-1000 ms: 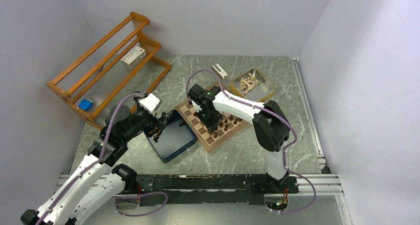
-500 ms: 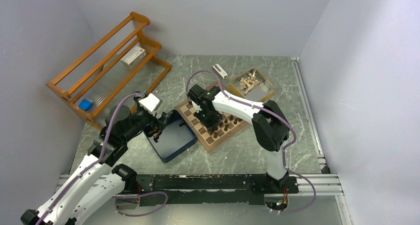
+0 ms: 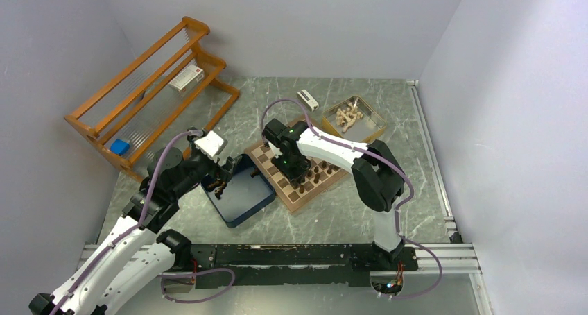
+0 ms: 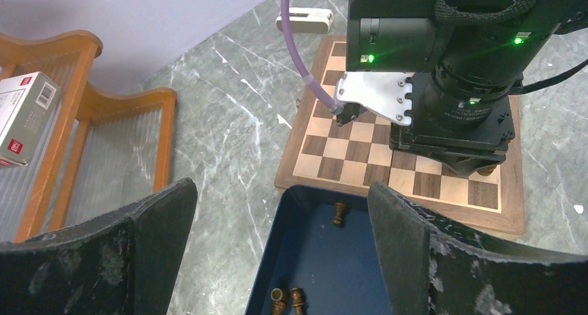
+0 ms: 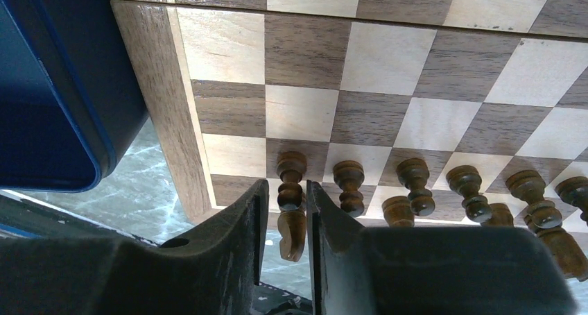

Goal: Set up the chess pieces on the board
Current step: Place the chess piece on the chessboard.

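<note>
The board (image 3: 262, 155) lies at the table's middle and fills the right wrist view (image 5: 305, 58). Several dark chess pieces (image 5: 414, 183) stand in a row along its near edge. My right gripper (image 3: 291, 169) is low over that row. Its fingers (image 5: 236, 245) are nearly closed around a dark chess piece (image 5: 292, 233) at the board's corner, just behind a standing pawn (image 5: 291, 180). My left gripper (image 4: 281, 214) is open and empty above the dark blue box (image 4: 360, 266). Three dark pieces lie in the box, one (image 4: 339, 212) at its far end and two (image 4: 288, 301) nearer.
The blue box (image 3: 239, 190) touches the board's left side. A tan tray of pale pieces (image 3: 350, 115) and a small white box (image 3: 307, 100) sit behind the board. A wooden rack (image 3: 149, 93) stands at the back left.
</note>
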You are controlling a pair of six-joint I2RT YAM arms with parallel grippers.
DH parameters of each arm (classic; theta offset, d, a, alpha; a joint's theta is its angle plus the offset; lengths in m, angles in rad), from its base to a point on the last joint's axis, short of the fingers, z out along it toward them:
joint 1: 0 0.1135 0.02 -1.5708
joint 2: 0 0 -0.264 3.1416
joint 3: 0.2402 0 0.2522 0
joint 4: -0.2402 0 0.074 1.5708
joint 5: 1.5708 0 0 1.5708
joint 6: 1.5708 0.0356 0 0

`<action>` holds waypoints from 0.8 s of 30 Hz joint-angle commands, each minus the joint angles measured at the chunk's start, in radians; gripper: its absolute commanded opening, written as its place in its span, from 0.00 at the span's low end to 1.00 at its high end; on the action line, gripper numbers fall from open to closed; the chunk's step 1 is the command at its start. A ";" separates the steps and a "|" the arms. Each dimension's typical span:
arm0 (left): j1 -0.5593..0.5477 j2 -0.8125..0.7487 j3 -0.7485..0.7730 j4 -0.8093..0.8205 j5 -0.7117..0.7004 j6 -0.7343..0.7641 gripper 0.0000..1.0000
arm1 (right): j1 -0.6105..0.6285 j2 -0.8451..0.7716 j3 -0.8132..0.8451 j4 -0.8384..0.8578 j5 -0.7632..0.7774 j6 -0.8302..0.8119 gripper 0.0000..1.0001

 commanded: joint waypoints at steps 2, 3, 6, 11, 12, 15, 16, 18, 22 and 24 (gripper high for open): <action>0.003 -0.005 0.017 0.003 -0.012 0.012 0.97 | -0.002 0.005 0.016 -0.005 0.012 0.003 0.31; 0.002 -0.005 0.016 0.004 -0.016 0.011 0.98 | -0.003 0.002 0.018 -0.007 0.015 0.004 0.32; 0.003 -0.004 0.014 0.004 -0.027 0.007 0.98 | -0.002 -0.015 0.021 -0.004 0.016 0.005 0.40; 0.003 -0.001 -0.005 0.036 -0.080 -0.067 0.97 | -0.004 -0.060 0.032 0.016 0.042 0.012 0.42; 0.003 0.005 -0.005 0.045 -0.117 -0.097 0.98 | -0.004 -0.074 0.036 0.020 0.041 0.015 0.42; 0.003 0.032 0.003 0.035 -0.231 -0.192 0.99 | -0.009 -0.113 0.041 0.039 0.057 0.028 0.42; 0.003 0.045 0.015 0.011 -0.264 -0.246 0.97 | -0.012 -0.129 0.042 0.045 0.068 0.035 0.43; 0.004 0.063 0.032 -0.022 -0.280 -0.300 0.97 | -0.021 -0.169 0.037 0.067 0.091 0.051 0.43; 0.003 0.131 0.083 -0.071 -0.158 -0.346 0.96 | -0.041 -0.284 -0.027 0.160 0.119 0.086 0.46; 0.004 0.199 0.124 -0.115 -0.116 -0.358 0.97 | -0.049 -0.353 -0.067 0.211 0.130 0.107 0.47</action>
